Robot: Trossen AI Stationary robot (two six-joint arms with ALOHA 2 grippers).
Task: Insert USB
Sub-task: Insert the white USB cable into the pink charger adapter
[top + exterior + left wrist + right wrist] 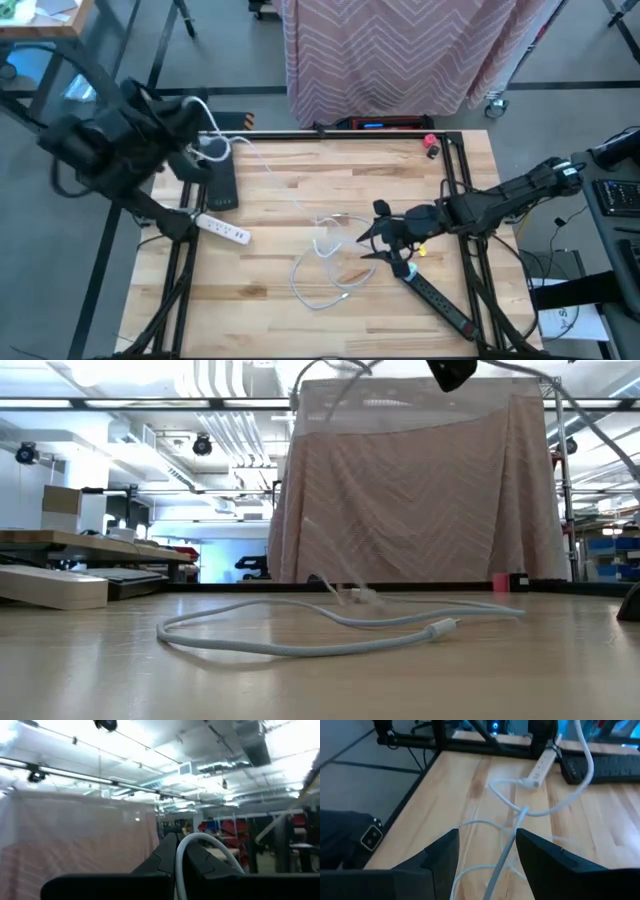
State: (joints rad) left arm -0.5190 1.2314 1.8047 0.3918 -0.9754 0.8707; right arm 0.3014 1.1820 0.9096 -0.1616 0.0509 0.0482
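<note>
A white USB cable (320,262) lies in slack loops on the wooden table's middle, and its plug end (443,627) rests on the wood. From those loops the cable climbs to my left gripper (203,143), which is shut on it high over the table's far left part. My right gripper (372,243) stands open just right of the loops, tilted down. In the right wrist view a stretch of cable (506,851) runs through the gap between its fingers, and I see no touch. A white power strip (222,230) lies at the left. My left gripper pinches the white cable between its two shut fingers, and a bend of the cable (194,840) arches out past the fingertips. The fingers slant upward, well clear of the table. From the hold the cable hangs slack down to the loops on the wood.
A black power strip (222,182) lies beyond the white one at the far left. Another black strip (438,298) lies slanted at the near right, under my right arm. A small red object (430,142) sits at the far right corner. Bare wood lies along the near left.
</note>
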